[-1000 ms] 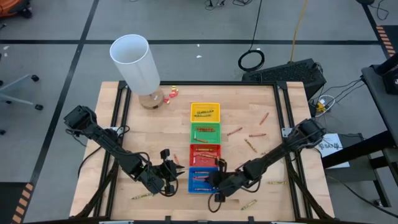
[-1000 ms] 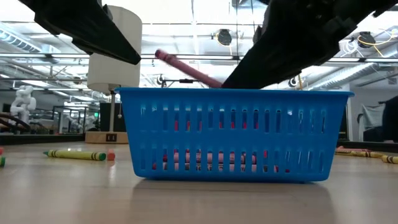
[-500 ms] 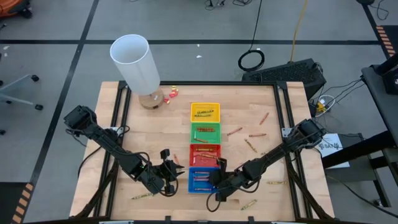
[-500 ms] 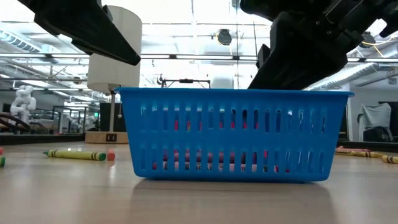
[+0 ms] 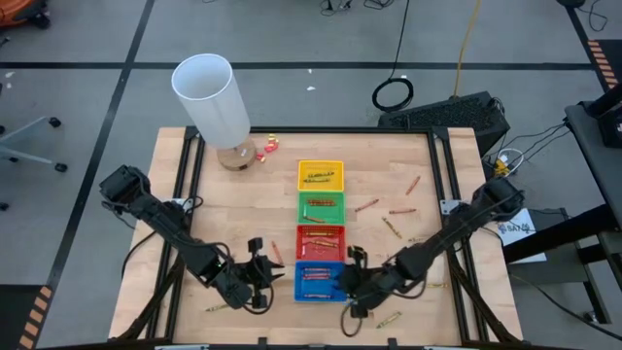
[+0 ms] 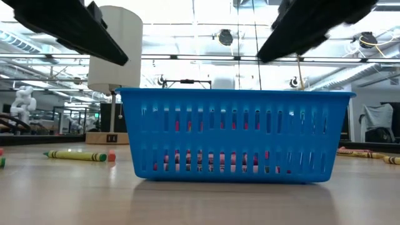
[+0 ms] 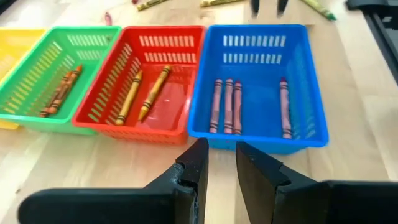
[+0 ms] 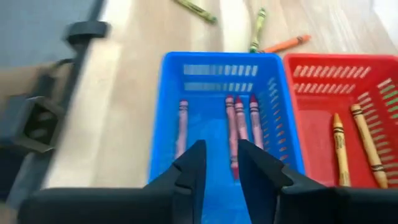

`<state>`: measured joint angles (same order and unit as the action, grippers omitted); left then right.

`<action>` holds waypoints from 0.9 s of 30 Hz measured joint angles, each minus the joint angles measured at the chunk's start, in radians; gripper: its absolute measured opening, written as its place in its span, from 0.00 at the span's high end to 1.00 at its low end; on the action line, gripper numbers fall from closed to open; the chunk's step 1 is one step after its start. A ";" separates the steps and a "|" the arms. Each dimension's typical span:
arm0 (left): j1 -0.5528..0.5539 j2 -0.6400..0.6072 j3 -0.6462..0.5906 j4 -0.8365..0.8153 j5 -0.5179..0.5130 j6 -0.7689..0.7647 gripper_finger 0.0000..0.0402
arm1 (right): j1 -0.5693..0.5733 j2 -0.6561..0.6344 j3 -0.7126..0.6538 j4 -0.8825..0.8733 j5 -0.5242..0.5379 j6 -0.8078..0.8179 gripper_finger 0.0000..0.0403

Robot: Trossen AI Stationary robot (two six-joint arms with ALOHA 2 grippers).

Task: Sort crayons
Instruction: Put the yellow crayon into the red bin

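Four trays stand in a column: yellow (image 5: 320,175), green (image 5: 321,207), red (image 5: 320,241) and blue (image 5: 318,282). The blue tray (image 7: 258,34) holds several pinkish-red crayons (image 7: 227,106) lying flat; they also show in the right wrist view (image 8: 239,124). The red tray (image 7: 165,37) holds two orange-yellow crayons (image 7: 152,93), the green tray (image 7: 68,40) several brownish ones (image 7: 59,93). My left gripper (image 5: 260,274) hovers left of the blue tray, narrowly open and empty (image 7: 222,168). My right gripper (image 5: 352,284) hovers at its right side, narrowly open and empty (image 8: 221,165).
Loose crayons lie on the table right of the trays (image 5: 366,205) (image 5: 401,210) (image 5: 391,227), near the front edge (image 5: 222,306) (image 5: 389,319), and left of the blue tray in the low view (image 6: 75,154). A white cylinder (image 5: 214,97) stands at the far left.
My right gripper has risen and gone a little toward the table's right edge, away from the blue tray's middle. The pink crayon that stuck out from it above the tray's rim one second ago no longer shows there.
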<state>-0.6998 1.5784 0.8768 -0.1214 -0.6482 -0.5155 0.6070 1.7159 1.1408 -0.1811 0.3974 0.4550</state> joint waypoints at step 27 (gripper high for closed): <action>-0.067 0.006 0.000 -0.158 -0.043 0.024 0.79 | 0.123 -0.120 0.001 -0.345 0.401 0.014 0.81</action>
<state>-0.7663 1.5848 0.8768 -0.2792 -0.6909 -0.4915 0.7296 1.5957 1.1416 -0.5262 0.7988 0.4688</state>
